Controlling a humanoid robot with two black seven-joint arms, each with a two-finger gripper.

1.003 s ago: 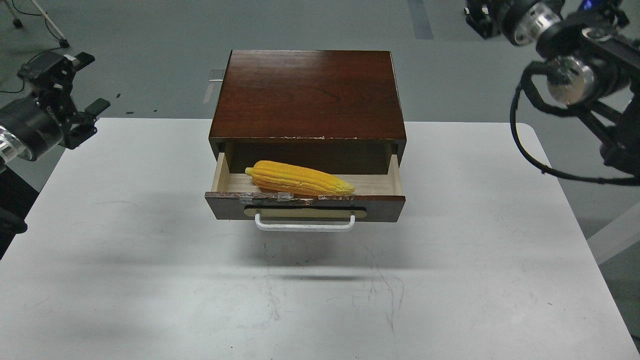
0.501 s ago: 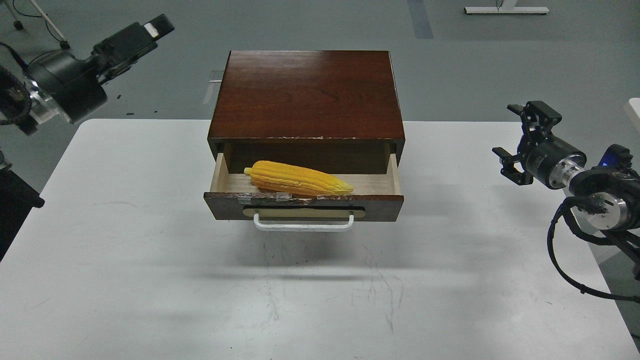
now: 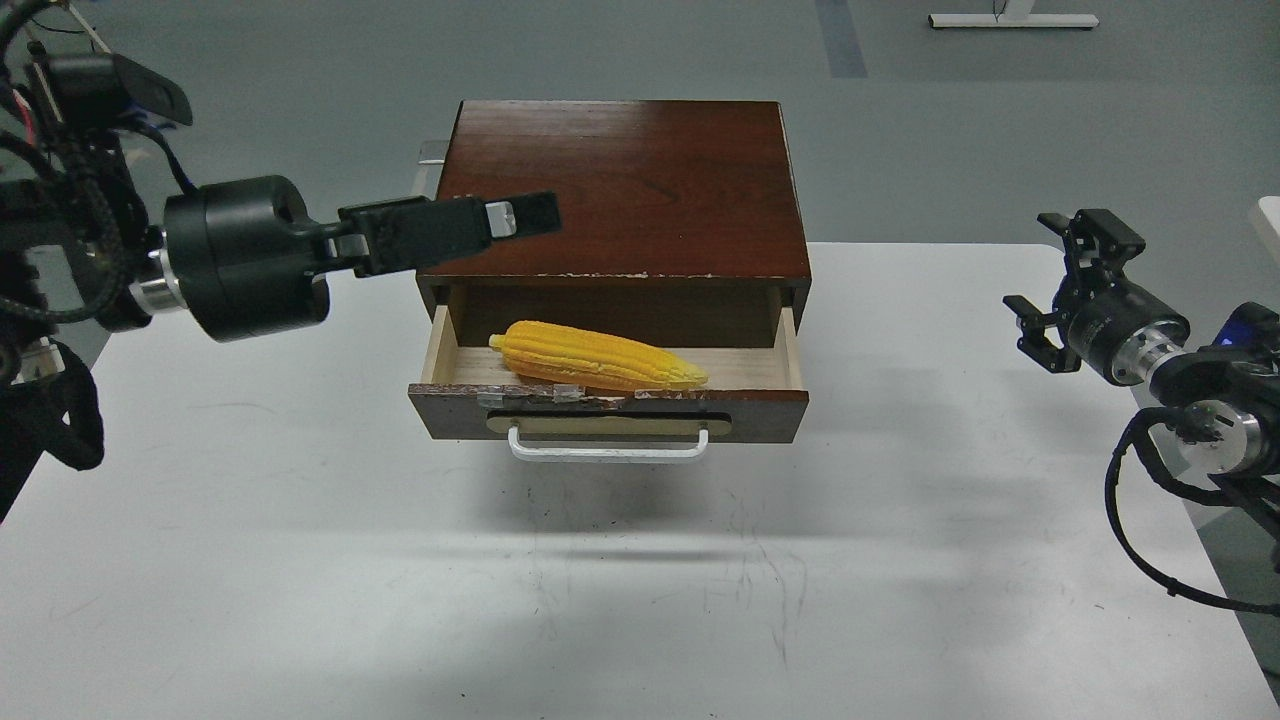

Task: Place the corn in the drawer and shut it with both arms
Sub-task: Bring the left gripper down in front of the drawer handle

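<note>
The yellow corn [image 3: 598, 358] lies inside the open drawer [image 3: 608, 412], pointed end to the right. The drawer is pulled partly out of the dark wood cabinet [image 3: 620, 185], white bar handle [image 3: 608, 450] facing me. My left gripper [image 3: 525, 214] reaches in from the left, pointing right, above the drawer's left half and in front of the cabinet's top front edge. It is seen side-on as one bar, so its two fingers cannot be told apart. My right gripper [image 3: 1045, 270] is open and empty above the table's right side, well apart from the cabinet.
The cabinet stands at the back middle of a white table [image 3: 640, 600]. The table's right edge runs just below my right arm. Grey floor lies behind, with a white stand base [image 3: 1010, 18] far back.
My left arm has swung up and right from the upper left corner to the cabinet's front left edge. My right gripper has come down over the table's right side. Corn and drawer have not moved.
</note>
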